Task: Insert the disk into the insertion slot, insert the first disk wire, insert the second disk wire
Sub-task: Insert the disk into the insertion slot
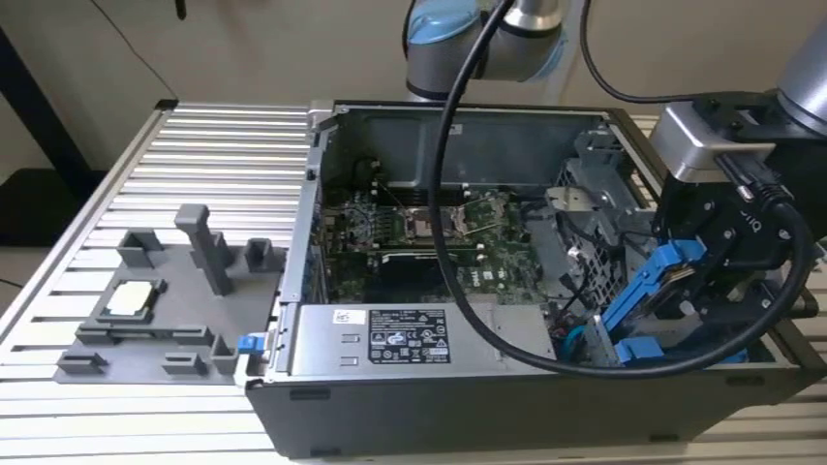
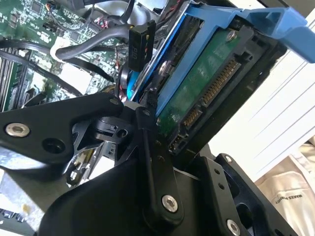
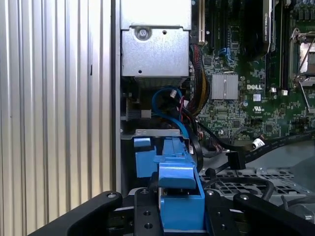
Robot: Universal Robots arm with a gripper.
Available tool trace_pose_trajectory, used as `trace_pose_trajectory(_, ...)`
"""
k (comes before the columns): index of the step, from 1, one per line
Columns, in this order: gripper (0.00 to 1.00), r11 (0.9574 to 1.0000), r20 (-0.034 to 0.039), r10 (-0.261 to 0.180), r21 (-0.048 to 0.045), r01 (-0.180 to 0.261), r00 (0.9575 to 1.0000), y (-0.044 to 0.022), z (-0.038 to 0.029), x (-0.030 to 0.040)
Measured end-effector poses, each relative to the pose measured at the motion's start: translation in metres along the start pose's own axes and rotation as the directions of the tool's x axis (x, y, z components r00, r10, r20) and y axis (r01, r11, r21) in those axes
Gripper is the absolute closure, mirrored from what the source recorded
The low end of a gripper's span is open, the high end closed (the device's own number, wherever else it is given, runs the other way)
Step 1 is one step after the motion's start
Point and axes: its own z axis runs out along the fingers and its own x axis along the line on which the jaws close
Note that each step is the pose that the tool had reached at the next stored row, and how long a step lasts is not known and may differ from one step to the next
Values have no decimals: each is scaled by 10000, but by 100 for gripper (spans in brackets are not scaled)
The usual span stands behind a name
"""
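1 black multi-link gripper point(image 1: 691, 276) is clenched on the disk point(image 1: 642, 295), a flat rectangular silver-grey hard drive clipped in a bright blue plastic frame. It hangs over the corner of the open grey sheet-metal computer case point(image 1: 387, 387) nearest the exterior view's right.

The disk's long axis is tilted, not level. Its upper end sits by the fingers and its lower end points down and toward the exterior view's left. The insertion slot point(image 3: 155, 133), a rectangular bay with a grey sheet-metal lip and blue plastic trim, lies below the tilted disk. I judge the disk is not yet seated. Whether its leading edge touches the bay I cannot tell.

In the first wrist view the blue frame point(image 3: 179, 191) stands between 2 black fingers point(image 3: 142, 214), smooth moulded plastic against matte, bolted metal links. In the second wrist view the disk's underside point(image 2: 206, 83) shows a green circuit board with a row of gold connector contacts, facing away from the bay.

A glossy blue cable point(image 3: 170, 105) loops just past the slot, and a black wire connector point(image 3: 235, 160) lies loose near the perforated grey metal cage point(image 3: 236, 187). The green motherboard point(image 1: 440, 232) fills the case floor, and the case rests on a ribbed aluminium table point(image 1: 220, 145).
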Motion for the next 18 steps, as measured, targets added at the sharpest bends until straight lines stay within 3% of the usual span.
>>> trace_pose_trajectory(4,66,10000,2,-2,0,2,10000,-1,1,0)
trace_pose_trajectory(5,59,10000,2,-2,-1,2,10000,0,1,0)
trace_pose_trajectory(16,58,10000,3,22,0,-22,10000,0,-4,-1)
trace_pose_trajectory(17,51,10000,2,21,0,-21,10000,0,-5,-1)
trace_pose_trajectory(18,51,10000,0,21,1,-21,10000,0,-5,-1)
